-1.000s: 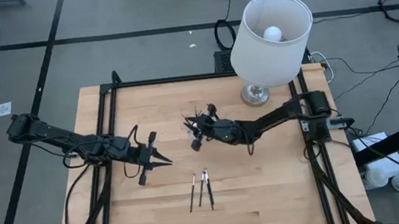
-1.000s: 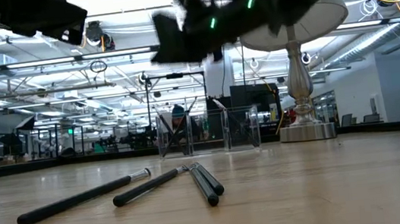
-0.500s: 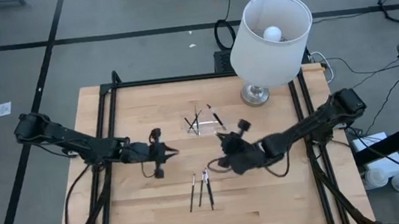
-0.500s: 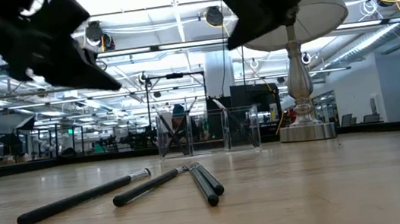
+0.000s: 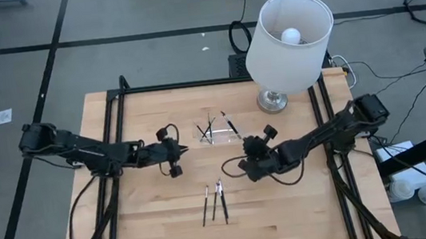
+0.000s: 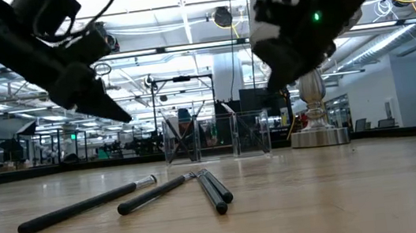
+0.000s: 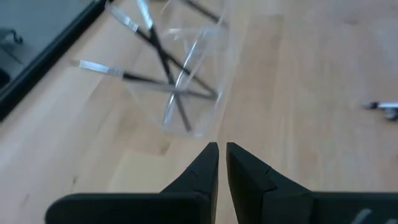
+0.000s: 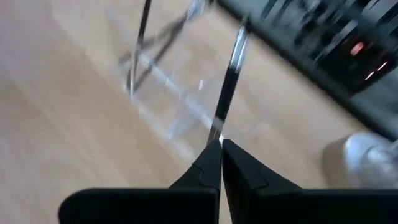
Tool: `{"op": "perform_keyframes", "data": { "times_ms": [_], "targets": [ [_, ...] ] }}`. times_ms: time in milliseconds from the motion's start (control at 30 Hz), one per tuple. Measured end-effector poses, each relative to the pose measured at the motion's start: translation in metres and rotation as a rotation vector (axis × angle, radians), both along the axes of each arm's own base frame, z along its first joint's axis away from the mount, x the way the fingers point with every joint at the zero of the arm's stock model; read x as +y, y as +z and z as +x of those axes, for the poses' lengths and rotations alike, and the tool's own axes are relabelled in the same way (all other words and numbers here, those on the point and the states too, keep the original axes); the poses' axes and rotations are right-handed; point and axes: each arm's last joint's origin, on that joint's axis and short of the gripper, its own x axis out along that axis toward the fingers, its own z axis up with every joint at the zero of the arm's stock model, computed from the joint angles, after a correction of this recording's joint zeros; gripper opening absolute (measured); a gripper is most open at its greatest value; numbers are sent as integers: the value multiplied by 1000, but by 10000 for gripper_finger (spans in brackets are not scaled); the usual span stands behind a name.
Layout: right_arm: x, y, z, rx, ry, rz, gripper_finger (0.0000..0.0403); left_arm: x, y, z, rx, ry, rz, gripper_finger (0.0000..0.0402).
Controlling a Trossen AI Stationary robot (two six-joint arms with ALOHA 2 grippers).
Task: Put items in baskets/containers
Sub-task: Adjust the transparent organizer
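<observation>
High view: right claw [image 5: 244, 164] hovering empty, fingers pressed together, just beside the clear tray on the wooden desk [image 5: 160, 222], nearer than narrowly closed left claw [image 5: 182, 149].

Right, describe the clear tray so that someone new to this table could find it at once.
Start at the white lamp at the table's far right. Just left of its silver base, on the bare wood, sits the clear tray, between the lamp and the left gripper. It is see-through, showing only glinting edges, with thin dark sticks crossed inside it, unlike the loose sticks lying nearer the front edge.
</observation>
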Motion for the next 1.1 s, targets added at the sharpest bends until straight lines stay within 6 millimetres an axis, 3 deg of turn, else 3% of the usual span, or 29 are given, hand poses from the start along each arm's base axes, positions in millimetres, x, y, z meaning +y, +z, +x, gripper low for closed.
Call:
{"op": "perform_keyframes", "data": {
  "times_ms": [433, 833, 1100],
  "targets": [
    [-12, -33, -19, 80, 21, -21, 0, 8, -3, 0, 16, 43, -42, 42],
    [-33, -59, -28, -206, 94, 64, 0, 16, -4, 0, 5, 103, -72, 42],
    [-35, -62, -31, -215, 90, 63, 0, 17, -5, -1, 25, 106, -71, 42]
  ]
}}
